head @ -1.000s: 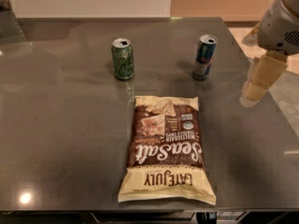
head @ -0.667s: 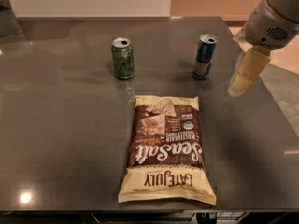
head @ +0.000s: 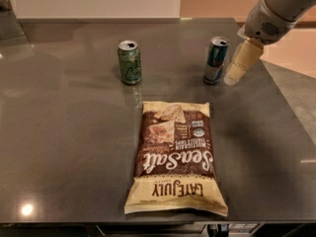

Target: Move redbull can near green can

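**Gripper just beside redbull can**

Standing upright on dark worktop [head: 64, 132]: redbull can [head: 216, 60], not held. Just right of redbull can: pale gripper [head: 233, 76], slanting down from upper right (open or closed, cannot tell). Well apart to left of redbull can, in same row: green can [head: 130, 62], upright too. Nearer than redbull can, lying flat: brown chips bag [head: 175, 157].

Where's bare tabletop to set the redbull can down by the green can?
Bare: the strip between the green can and the redbull can, above the chip bag's top edge; also the table left of the green can. Crowded: right of the redbull can, where the end effector hangs close beside it.
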Motion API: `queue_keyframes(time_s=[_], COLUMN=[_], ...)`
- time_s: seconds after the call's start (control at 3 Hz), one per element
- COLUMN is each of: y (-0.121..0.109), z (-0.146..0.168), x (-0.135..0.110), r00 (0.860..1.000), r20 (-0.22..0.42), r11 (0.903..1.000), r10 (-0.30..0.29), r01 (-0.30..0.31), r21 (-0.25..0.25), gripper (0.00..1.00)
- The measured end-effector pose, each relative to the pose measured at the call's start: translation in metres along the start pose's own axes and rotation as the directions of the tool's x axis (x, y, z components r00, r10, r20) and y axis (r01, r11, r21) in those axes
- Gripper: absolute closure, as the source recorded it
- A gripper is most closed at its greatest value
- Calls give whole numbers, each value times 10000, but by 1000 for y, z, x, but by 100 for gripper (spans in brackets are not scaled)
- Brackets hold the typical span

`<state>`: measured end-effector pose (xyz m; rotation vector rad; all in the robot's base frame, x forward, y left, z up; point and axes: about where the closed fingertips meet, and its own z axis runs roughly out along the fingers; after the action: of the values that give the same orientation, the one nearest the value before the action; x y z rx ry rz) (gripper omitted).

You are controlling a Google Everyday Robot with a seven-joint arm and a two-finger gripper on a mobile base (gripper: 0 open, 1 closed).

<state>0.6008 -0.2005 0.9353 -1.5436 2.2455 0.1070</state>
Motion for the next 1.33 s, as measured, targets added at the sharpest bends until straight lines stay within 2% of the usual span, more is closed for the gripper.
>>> queue_keyframes(time_s=[0.67,1.33], y=[-44,-61], z=[26,44], x=[-15,-27], r00=[9925,9866], r20=[598,880], r11=[9943,9905], r10=[1070,1377], r01=[-1066,-1370], r21=[-93,-143], gripper=[0,0])
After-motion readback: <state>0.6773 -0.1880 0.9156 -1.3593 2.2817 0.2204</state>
